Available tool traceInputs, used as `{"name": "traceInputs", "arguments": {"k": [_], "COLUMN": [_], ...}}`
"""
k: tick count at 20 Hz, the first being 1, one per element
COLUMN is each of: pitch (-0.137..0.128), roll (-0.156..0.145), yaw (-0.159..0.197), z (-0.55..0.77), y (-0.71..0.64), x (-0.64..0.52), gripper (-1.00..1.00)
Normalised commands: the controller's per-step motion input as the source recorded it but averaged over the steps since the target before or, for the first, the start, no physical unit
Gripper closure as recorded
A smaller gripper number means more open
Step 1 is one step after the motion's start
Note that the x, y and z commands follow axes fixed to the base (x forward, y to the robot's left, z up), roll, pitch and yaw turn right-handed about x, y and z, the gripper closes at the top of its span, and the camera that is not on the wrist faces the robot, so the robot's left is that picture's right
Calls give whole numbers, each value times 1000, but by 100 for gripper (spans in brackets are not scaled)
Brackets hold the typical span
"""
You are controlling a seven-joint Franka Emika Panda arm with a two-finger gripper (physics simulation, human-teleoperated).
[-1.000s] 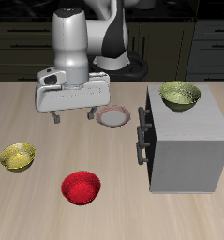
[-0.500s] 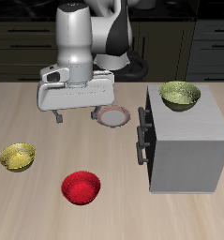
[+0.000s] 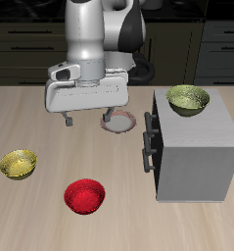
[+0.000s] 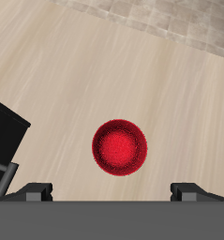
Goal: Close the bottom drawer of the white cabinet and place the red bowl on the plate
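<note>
Gripper: your two-finger gripper hangs above the light wood-grain tabletop, clear of every object; its two dark fingers stand apart with nothing between them, so they are released.
Red bowl: the small glossy bright red bowl sits on the tabletop near the front edge, well apart from the gripper. In the wrist view you see the red bowl from above, lying between the two fingertips but on the tabletop far below them.
Plate: the small round plate with a white centre and pinkish-red rim lies farther back, just beside the cabinet; your gripper body hides part of it in the exterior view. The wrist view does not show it.
Cabinet: the grey-white box cabinet stands on the tabletop. Three dark bar handles show on its front face in the exterior view; how far the bottom drawer stands out cannot be told from this angle.
Other bowls: an olive-green bowl rests on the cabinet top; a yellow-green bowl sits on the tabletop, well apart from the red bowl. Only the exterior view shows these.
Wrist view only: a dark edge intrudes at one side; you cannot tell what it belongs to.
</note>
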Motion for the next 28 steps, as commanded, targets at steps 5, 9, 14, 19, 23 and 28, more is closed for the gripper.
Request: {"name": "traceInputs", "arguments": {"k": [5, 9, 14, 19, 23, 28], "pitch": [5, 5, 26, 20, 6, 9], "roll": [20, 10, 15, 8, 7, 1], "yaw": [0, 7, 23, 0, 8, 25], "z": [28, -55, -213, -231, -149, -187], "y": [195, 88, 116, 69, 10, -64], "x": [149, 153, 98, 60, 33, 16], "gripper": [-100, -100, -100, -100, -100, -100]}}
